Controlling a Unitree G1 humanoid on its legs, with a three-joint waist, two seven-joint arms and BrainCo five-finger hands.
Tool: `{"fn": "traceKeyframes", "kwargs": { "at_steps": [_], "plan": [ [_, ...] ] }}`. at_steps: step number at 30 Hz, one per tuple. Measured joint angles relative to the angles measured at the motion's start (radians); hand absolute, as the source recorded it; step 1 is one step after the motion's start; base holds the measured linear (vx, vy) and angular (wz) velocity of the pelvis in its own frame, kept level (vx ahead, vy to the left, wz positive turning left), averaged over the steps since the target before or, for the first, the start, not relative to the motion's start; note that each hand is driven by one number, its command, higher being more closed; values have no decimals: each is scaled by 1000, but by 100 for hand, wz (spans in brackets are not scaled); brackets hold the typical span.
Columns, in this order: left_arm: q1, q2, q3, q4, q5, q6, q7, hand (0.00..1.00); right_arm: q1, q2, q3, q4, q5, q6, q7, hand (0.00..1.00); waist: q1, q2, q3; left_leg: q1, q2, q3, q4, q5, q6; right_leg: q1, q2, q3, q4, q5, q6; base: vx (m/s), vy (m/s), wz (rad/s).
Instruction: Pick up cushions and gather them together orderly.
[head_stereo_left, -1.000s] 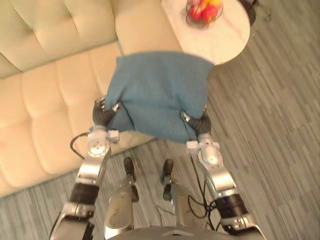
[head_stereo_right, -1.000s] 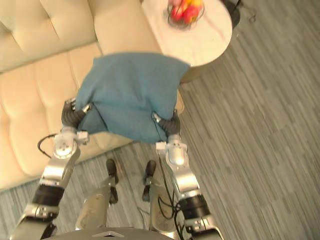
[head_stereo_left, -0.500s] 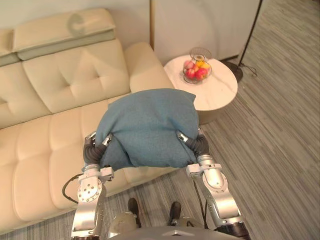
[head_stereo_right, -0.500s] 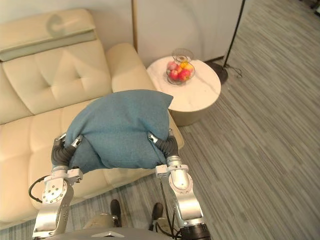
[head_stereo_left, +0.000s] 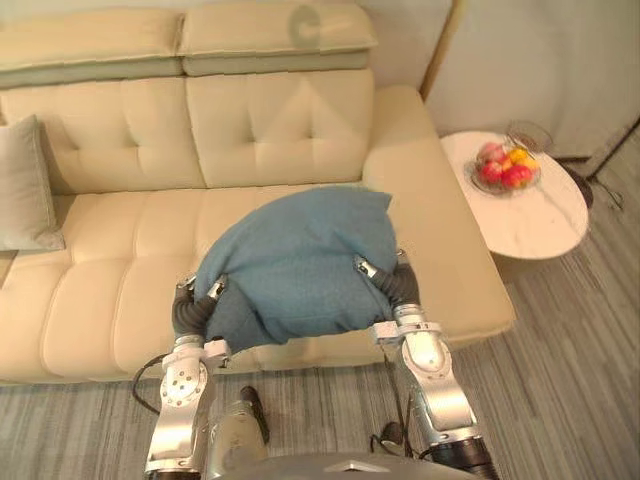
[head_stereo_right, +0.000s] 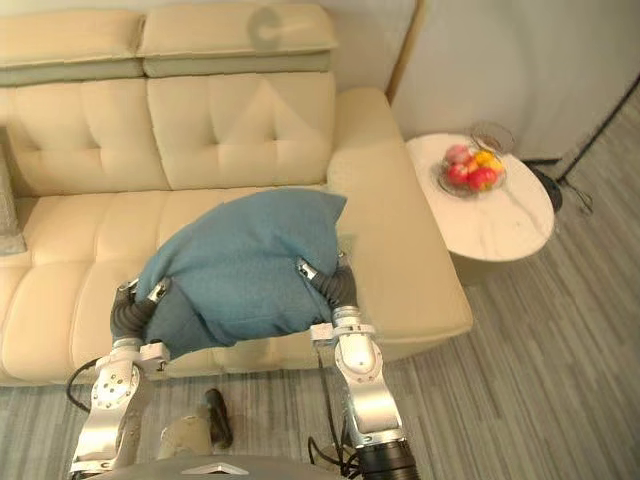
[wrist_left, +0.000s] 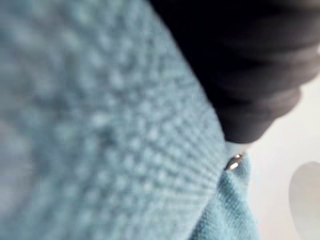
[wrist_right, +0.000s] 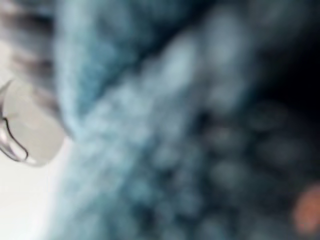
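Observation:
A blue cushion (head_stereo_left: 300, 260) hangs between my two hands, just above the front of the cream sofa's seat (head_stereo_left: 110, 270). My left hand (head_stereo_left: 194, 308) grips its near left edge and my right hand (head_stereo_left: 393, 284) its near right edge. On each a silver thumb lies on top of the cloth, with the fingers tucked beneath. The left wrist view has blue cloth (wrist_left: 100, 130) against the dark cover, and blue cloth (wrist_right: 165, 150) is close up in the right wrist view too. A grey-green cushion (head_stereo_left: 24, 186) leans against the sofa's back at the far left.
A round white side table (head_stereo_left: 545, 215) stands right of the sofa's armrest (head_stereo_left: 440, 220), carrying a wire bowl of fruit (head_stereo_left: 505, 170). Grey plank floor (head_stereo_left: 580, 380) runs along the sofa's front. The seat between the two cushions is bare.
The camera has swung left and up, so the sofa's back and the grey-green cushion have come into view and the table sits further right. Both hands keep their hold on the blue cushion.

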Motion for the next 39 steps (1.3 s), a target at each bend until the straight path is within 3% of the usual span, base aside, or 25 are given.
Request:
{"fn": "traceKeyframes", "kwargs": {
  "at_steps": [1,2,3,4,5,6,7,8,9,10,12,17,23,27,34,35,36,37,39],
  "plan": [
    [1,1,8,15,0,0,-1,100,-2,11,0,24,1,0,11,100,10,-4,-4,4,-24,22,19,-42,22,-48,-53,20,90,5,-7,94,541,-21],
    [0,4,14,17,1,0,-3,100,-2,18,-1,33,1,0,15,100,8,-3,-5,4,-44,36,7,-50,40,-120,-94,29,202,11,-60,80,517,-20],
    [-2,8,16,17,1,-1,-6,100,-3,21,-1,45,2,0,17,100,4,-3,-4,6,-62,38,-9,-56,64,-191,-119,31,315,4,-171,93,461,0],
    [-2,15,14,18,1,-1,-7,100,-5,27,-5,72,4,0,18,100,-9,-2,-3,18,-74,27,-37,-53,83,-268,-93,118,461,-82,-190,97,316,22],
    [0,18,13,25,1,0,-9,100,-4,34,-11,91,7,0,23,100,-24,0,-2,41,-80,16,-65,-47,90,-303,-25,198,541,-164,-137,188,233,42],
    [1,18,13,42,2,0,-19,100,-1,36,-16,101,10,0,31,100,-35,1,1,90,-97,14,-121,-28,85,-319,78,238,568,-245,-124,190,129,38],
    [2,19,13,46,2,1,-22,100,-1,36,-17,101,10,0,32,100,-37,0,5,112,-107,16,-143,-21,83,-319,112,242,553,-263,-124,244,126,30],
    [6,17,8,50,2,4,-26,100,-2,36,-21,99,11,-1,32,100,-41,-8,4,161,-137,21,-192,-11,82,-317,196,258,476,-291,-125,215,85,18],
    [7,18,1,50,2,4,-29,100,-1,35,-27,98,13,-2,33,100,-45,-15,0,177,-154,22,-210,-8,80,-314,241,276,404,-291,-126,260,78,45],
    [-1,16,-15,53,3,4,-33,100,0,31,-35,95,16,-5,33,100,-62,0,4,173,-173,-8,-207,-7,80,-305,277,325,351,-242,-151,271,65,57],
    [-17,7,-46,52,2,4,-46,100,1,-4,-56,96,35,-6,33,100,-60,21,7,169,-183,-39,-213,-4,74,-284,279,322,321,-231,-147,266,35,47],
    [-20,0,-70,53,2,5,-64,100,16,-18,-80,77,39,-6,35,100,-54,22,7,208,-208,-117,-276,33,38,-224,267,275,284,-233,-153,187,-16,35],
    [-21,-1,-77,49,4,5,-67,100,40,-15,-89,18,37,-5,36,100,-50,26,4,259,-221,-123,-330,37,39,-154,268,276,199,-234,-155,100,11,6],
    [-30,1,-81,49,34,5,-61,100,34,-11,-94,18,29,-5,31,100,-52,41,-7,299,-224,-113,-388,37,39,-105,283,294,103,-197,-148,59,29,-15],
    [-241,78,-76,126,140,6,43,100,-142,-6,-76,74,-11,-7,-60,100,-60,61,-15,239,-228,-80,-387,38,40,-164,286,335,57,-153,-142,42,27,-19],
    [-340,98,-63,188,144,6,73,100,-231,-6,-75,118,-12,-8,-103,100,-62,50,-4,115,-222,-74,-238,16,34,-195,257,350,59,-132,-149,0,0,0],
    [-374,106,-63,208,148,6,84,100,-265,-5,-75,139,-14,-12,-120,100,-59,44,2,86,-223,-68,-225,-4,35,-209,246,363,62,-131,-148,-21,58,-15],
    [-448,126,-68,240,153,6,113,100,-358,-3,-73,182,-27,-19,-160,100,-57,74,21,94,-195,-53,-466,158,30,-243,263,367,94,-132,-140,-8,69,-26],
    [-516,138,-67,261,160,13,146,100,-407,-4,-70,189,-51,-21,-199,100,-52,79,30,97,-211,-32,-513,231,73,-316,243,381,188,-150,-118,-4,127,-16]
  ]
}}
